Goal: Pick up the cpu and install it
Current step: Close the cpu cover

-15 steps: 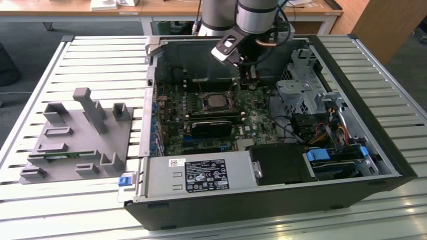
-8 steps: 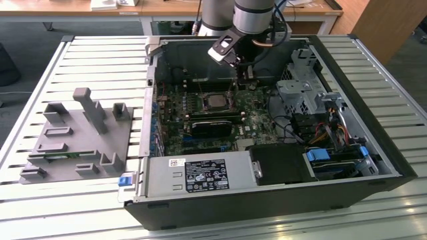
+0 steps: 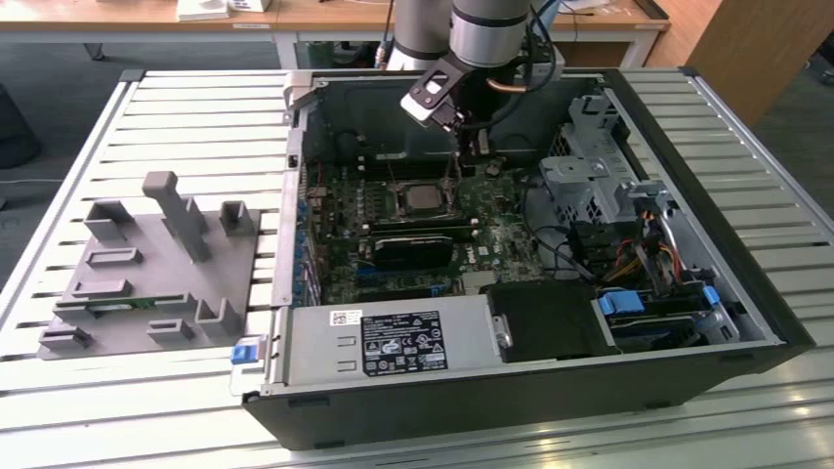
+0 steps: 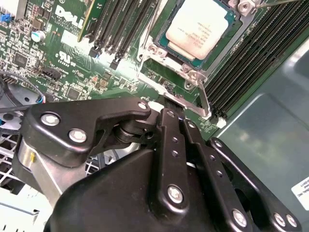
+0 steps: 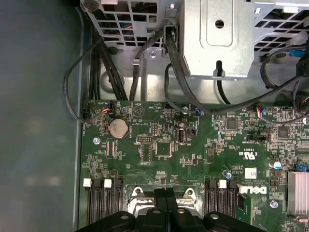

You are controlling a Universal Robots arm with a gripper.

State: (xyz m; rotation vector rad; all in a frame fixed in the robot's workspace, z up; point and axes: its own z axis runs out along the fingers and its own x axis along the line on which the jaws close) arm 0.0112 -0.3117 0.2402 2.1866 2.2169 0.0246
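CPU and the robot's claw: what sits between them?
In the second wrist view, the metal socket frame and a strip of green motherboard lie between the gripper and the cpu, which sits inside that frame.

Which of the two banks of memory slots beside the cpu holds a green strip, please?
The bank on the side of the cpu away from the bare case wall; the other bank has only empty black slots.

Print noted on three surfaces; none transcribed.
White lettering is found on the green motherboard (image 4: 63,48) beside the memory slots (image 4: 120,24). Fine grey marking is carried on the cpu (image 4: 200,24) lid. A black-and-white label (image 3: 404,344) is fixed to the power supply (image 3: 326,362) top face.
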